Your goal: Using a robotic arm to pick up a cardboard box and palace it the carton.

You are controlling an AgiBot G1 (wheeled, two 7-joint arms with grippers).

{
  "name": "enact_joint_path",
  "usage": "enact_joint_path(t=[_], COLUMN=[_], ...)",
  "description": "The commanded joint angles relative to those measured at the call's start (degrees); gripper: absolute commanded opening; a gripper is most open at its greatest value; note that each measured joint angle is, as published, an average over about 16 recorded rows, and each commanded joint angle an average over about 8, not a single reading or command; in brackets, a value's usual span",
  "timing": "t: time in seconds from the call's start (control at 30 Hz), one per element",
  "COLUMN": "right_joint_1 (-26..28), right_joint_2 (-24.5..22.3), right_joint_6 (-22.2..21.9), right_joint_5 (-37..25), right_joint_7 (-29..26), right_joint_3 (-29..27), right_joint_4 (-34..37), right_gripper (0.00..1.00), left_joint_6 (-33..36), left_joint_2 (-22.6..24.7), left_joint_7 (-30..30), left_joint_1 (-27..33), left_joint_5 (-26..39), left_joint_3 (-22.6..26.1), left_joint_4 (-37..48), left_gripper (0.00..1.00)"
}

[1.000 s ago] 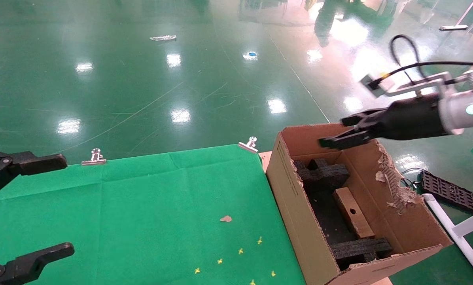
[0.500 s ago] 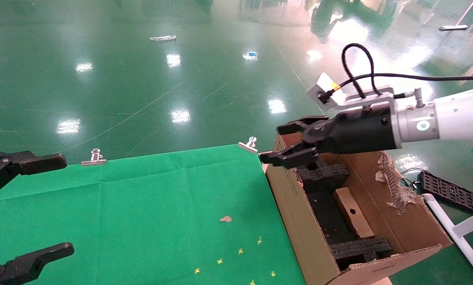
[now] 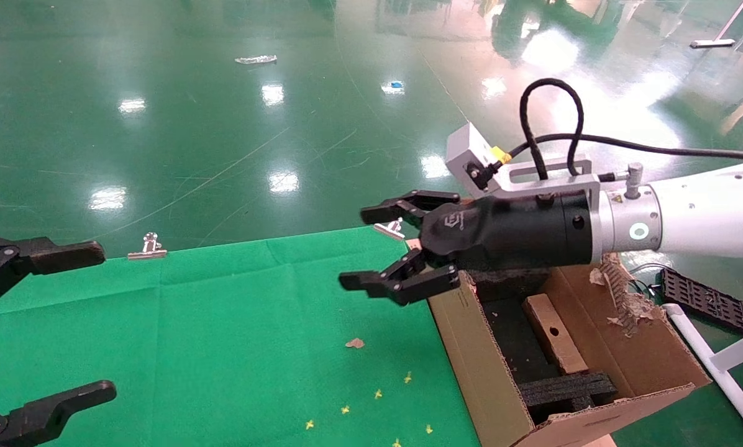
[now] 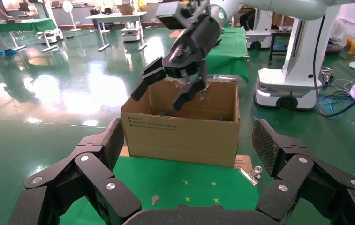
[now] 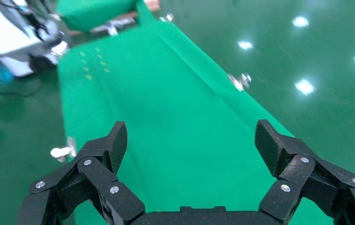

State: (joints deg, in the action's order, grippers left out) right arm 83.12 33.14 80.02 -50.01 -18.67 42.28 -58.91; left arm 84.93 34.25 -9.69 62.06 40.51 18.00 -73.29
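The desk [image 3: 222,323], covered in green cloth, fills the lower left of the head view, and the carton [image 3: 471,347] stands at its right end with its torn flaps up. The robotic arm [image 3: 707,217] on the right reaches in from the right side above the carton's far corner; a second ago it was back over the carton's far right edge, and it has since swung leftward and nearer. Its right tool [image 3: 384,248] now hangs over the cloth just past the carton's left wall, fingers spread wide and holding nothing. The left tool [image 3: 42,323] sits at the left edge over the cloth, also spread open and unmoved. The cardboard box [image 3: 555,332] lies inside the carton between black foam blocks [image 3: 567,390], where it lay before.
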Motion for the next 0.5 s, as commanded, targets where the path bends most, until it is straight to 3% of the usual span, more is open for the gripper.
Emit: enact_joint_path(t=[0.03, 0.5], right_joint_1=[-2.1, -16.7], right_joint_2=[0.2, 1.5], right_joint_6=[0.6, 4.4], right_joint_5=[0.8, 6.3], right_joint_7=[0.8, 6.1], right_joint_3=[-2.6, -20.3], right_joint_4=[-1.5, -11.3], right_gripper=[1.00, 1.00], left_joint_6=[0.0, 0.0], left_joint_2=[0.0, 0.0], left_joint_7=[0.0, 0.0], left_joint_1=[0.0, 0.0], left_joint_5=[0.0, 0.0], left_joint_3=[0.0, 0.0], left_joint_4=[0.0, 0.0], left_gripper=[1.00, 1.00])
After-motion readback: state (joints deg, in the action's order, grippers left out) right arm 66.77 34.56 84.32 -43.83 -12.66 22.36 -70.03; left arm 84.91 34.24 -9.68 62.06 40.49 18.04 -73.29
